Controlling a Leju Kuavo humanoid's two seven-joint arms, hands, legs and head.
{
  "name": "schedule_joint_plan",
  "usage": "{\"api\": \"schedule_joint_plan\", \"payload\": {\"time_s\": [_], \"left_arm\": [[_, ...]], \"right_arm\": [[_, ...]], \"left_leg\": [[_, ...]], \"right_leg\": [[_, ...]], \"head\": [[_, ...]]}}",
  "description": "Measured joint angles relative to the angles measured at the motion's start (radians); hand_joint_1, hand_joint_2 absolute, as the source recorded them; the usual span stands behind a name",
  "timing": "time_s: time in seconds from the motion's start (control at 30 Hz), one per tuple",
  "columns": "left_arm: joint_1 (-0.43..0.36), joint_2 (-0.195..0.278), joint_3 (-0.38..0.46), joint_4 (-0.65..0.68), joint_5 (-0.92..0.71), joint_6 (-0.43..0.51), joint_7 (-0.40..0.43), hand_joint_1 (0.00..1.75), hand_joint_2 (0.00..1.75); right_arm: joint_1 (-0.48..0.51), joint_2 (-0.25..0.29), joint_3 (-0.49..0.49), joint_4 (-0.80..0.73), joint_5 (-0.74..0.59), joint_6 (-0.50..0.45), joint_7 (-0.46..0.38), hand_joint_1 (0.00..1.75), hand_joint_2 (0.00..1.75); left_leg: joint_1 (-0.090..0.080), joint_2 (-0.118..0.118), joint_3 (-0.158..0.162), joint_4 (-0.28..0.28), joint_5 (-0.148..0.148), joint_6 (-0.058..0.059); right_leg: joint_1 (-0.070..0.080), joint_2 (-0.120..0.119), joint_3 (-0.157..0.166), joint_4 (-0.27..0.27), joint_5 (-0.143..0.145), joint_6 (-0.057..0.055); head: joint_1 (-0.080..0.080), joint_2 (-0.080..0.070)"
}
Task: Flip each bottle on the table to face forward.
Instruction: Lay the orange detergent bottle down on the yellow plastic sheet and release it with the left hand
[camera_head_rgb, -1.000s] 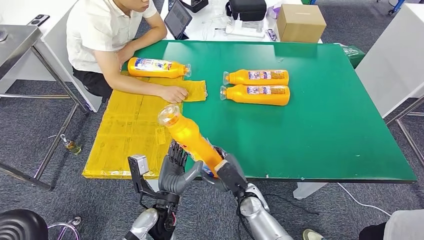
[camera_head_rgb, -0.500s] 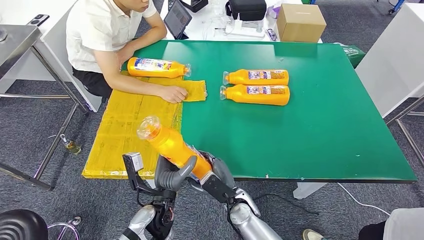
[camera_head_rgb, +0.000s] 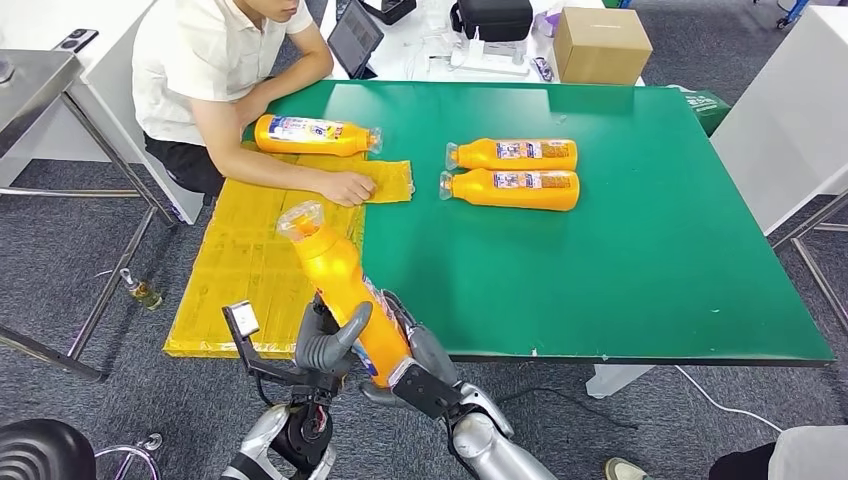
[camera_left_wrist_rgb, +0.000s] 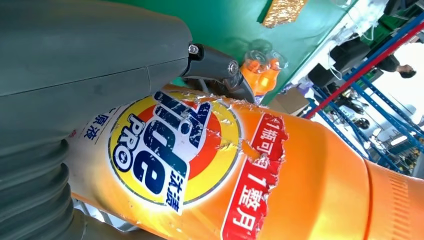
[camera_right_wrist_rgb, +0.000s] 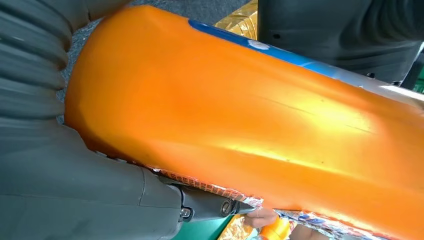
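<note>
An orange detergent bottle (camera_head_rgb: 335, 275) with a clear cap stands tilted above the table's near left edge, cap toward the far left. My left hand (camera_head_rgb: 328, 345) grips its lower body from the left, and my right hand (camera_head_rgb: 415, 360) holds its base from the right. The left wrist view shows the bottle's (camera_left_wrist_rgb: 240, 170) round front label against my thumb. Plain orange plastic of the bottle (camera_right_wrist_rgb: 240, 125) shows in the right wrist view. Two more orange bottles (camera_head_rgb: 515, 154) (camera_head_rgb: 515, 189) lie side by side on the green table (camera_head_rgb: 640, 260). A further bottle (camera_head_rgb: 312, 135) lies at the far left.
A seated person in a white shirt rests a hand (camera_head_rgb: 347, 187) on the yellow mat (camera_head_rgb: 255, 260) at the table's left. A cardboard box (camera_head_rgb: 600, 44), a tablet (camera_head_rgb: 355, 38) and a black case (camera_head_rgb: 495, 18) sit on the white table behind.
Both hands have drawn the bottle nearer and to the left. Its cap swung left, then rose, so the bottle stands more upright. My left hand has closed around its body.
</note>
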Motion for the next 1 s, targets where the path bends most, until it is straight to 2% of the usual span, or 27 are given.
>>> {"api": "schedule_joint_plan", "payload": {"time_s": [0.33, 0.47, 0.63, 0.87, 0.93, 1.0], "left_arm": [[0.008, 0.0, 0.02, -0.011, 0.01, -0.011, 0.002, 1.75, 1.75], [0.016, 0.0, 0.03, -0.026, 0.024, -0.035, 0.0, 1.75, 1.75], [0.03, 0.007, 0.052, -0.063, 0.065, -0.081, 0.019, 1.75, 1.75], [0.029, 0.029, 0.069, -0.074, 0.028, -0.132, 0.047, 1.75, 1.75], [0.025, 0.041, 0.071, -0.077, -0.064, -0.085, 0.028, 1.75, 1.75], [0.016, 0.057, 0.069, -0.078, -0.274, 0.045, -0.015, 1.75, 1.75]], "right_arm": [[0.0, 0.0, 0.014, -0.003, 0.001, 0.0, -0.002, 0.0, 1.75], [0.007, -0.003, 0.019, -0.016, 0.01, -0.042, -0.026, 0.0, 1.75], [0.047, -0.025, 0.035, -0.082, 0.044, -0.148, -0.038, 0.0, 1.75], [0.108, -0.082, 0.027, -0.202, 0.061, -0.371, -0.04, 0.0, 1.75], [0.124, -0.093, -0.009, -0.229, 0.114, -0.428, -0.041, 0.0, 1.75], [0.153, -0.087, -0.087, -0.272, 0.214, -0.48, -0.041, 0.0, 1.75]], "left_leg": [[0.0, 0.0, 0.0, 0.0, 0.0, 0.0], [0.0, 0.0, 0.0, 0.0, 0.0, 0.0], [0.0, 0.0, -0.001, 0.0, 0.0, 0.0], [0.0, 0.0, -0.001, 0.0, 0.0, 0.0], [0.0, 0.0, 0.0, 0.0, 0.0, 0.0], [0.0, 0.0, -0.001, 0.0, 0.0, 0.0]], "right_leg": [[0.0, 0.0, 0.0, 0.0, 0.0, 0.0], [0.0, 0.0, 0.0, 0.0, 0.0, 0.0], [0.0, 0.0, 0.0, 0.0, 0.0, 0.0], [0.0, 0.0, 0.0, 0.0, 0.0, 0.0], [0.0, 0.0, 0.0, 0.0, 0.0, 0.0], [0.0, 0.0, 0.0, 0.0, 0.0, 0.0]], "head": [[0.0, 0.0], [0.0, 0.0], [0.0, 0.0], [0.0, 0.0], [0.0, 0.0], [0.0, 0.0]]}}
